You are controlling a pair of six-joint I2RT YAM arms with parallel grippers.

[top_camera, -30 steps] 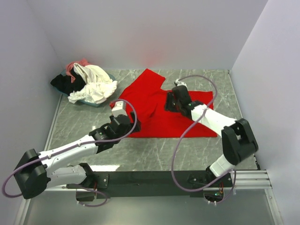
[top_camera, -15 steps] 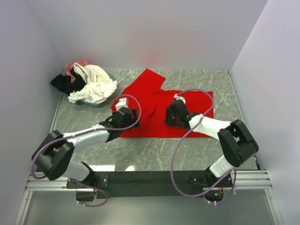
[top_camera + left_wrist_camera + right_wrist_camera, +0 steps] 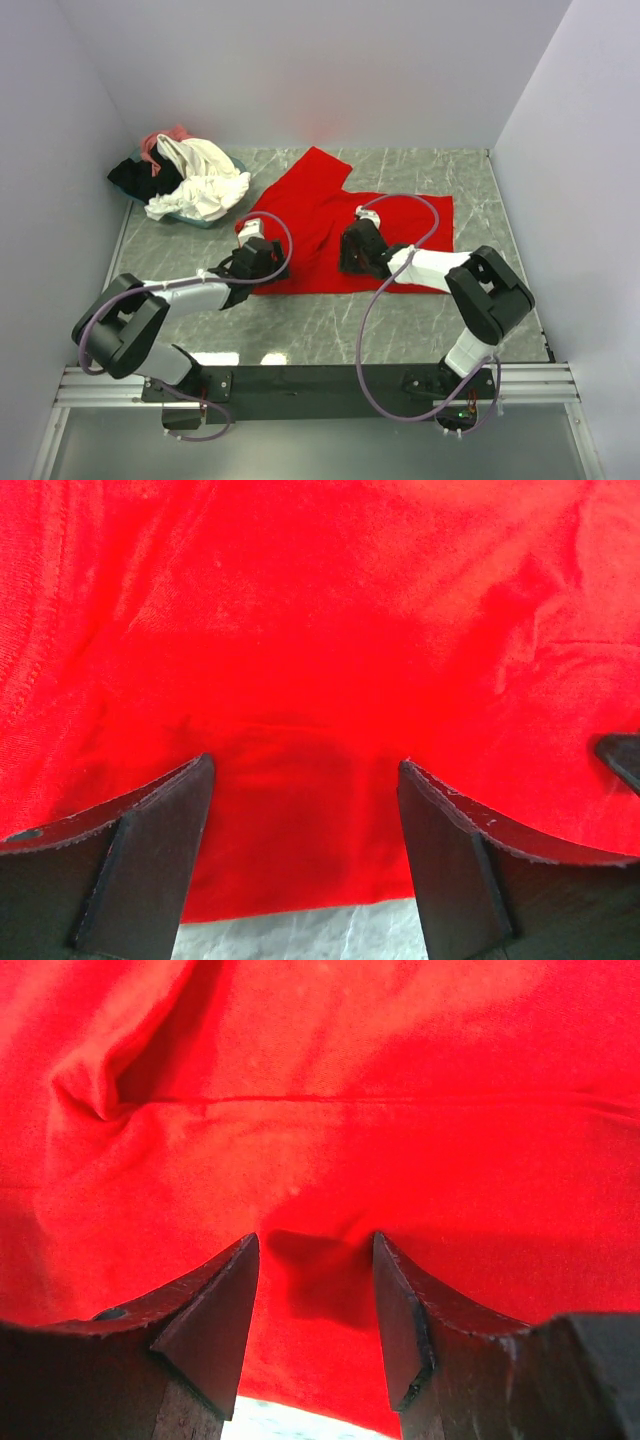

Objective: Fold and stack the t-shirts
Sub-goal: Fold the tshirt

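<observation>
A bright red t-shirt (image 3: 330,215) lies spread on the marble table (image 3: 330,320), one sleeve pointing to the back. My left gripper (image 3: 268,262) hovers low over its near-left hem. In the left wrist view the gripper (image 3: 305,780) is open, with red cloth (image 3: 320,630) under the gap and nothing held. My right gripper (image 3: 350,252) is over the shirt's near middle. The right wrist view shows that gripper (image 3: 315,1260) open above a wrinkled fold of the shirt (image 3: 330,1080). Cream-white (image 3: 205,185), black (image 3: 135,178) and pink (image 3: 165,140) t-shirts lie heaped at the back left.
The heap sits in a teal-rimmed tray (image 3: 205,220) in the back-left corner. White walls close in the table at the back and on both sides. Bare marble (image 3: 300,935) shows just beyond the shirt's near hem. Purple cables loop above both arms.
The right gripper has moved nearer and leftward across the red shirt. The left arm has swung in and lowered towards the shirt's near-left hem. Both grippers stay open.
</observation>
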